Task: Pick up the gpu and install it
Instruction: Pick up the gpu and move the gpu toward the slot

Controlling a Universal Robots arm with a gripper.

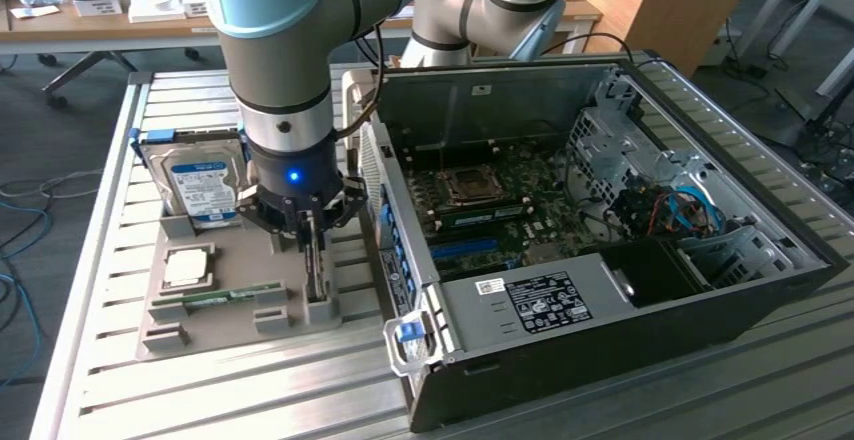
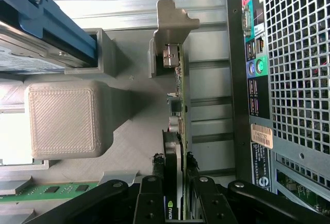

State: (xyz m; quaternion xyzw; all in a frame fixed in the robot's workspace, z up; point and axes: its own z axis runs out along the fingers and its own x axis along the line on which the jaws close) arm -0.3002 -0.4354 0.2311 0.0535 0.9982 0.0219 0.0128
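Note:
The gpu (image 1: 312, 272) is a thin green card standing on edge in a grey holder slot on the parts tray (image 1: 220, 335), just beside the open computer case (image 1: 601, 240). My gripper (image 1: 312, 230) reaches straight down onto it. In the wrist view the gpu (image 2: 178, 105) runs away from the camera to its silver end bracket (image 2: 172, 22). The gripper (image 2: 174, 164) straddles the card's near end. Its black fingers (image 2: 150, 198) press against both faces, shut on the card. The card still sits in its holder.
A hard drive (image 1: 200, 180) with a blue-white label stands in a blue-edged holder on the tray. A CPU (image 1: 187, 265) and a RAM stick (image 1: 220, 297) lie nearby. The case's rear panel (image 2: 289, 79) is close beside the card. The motherboard (image 1: 494, 200) lies exposed inside the case.

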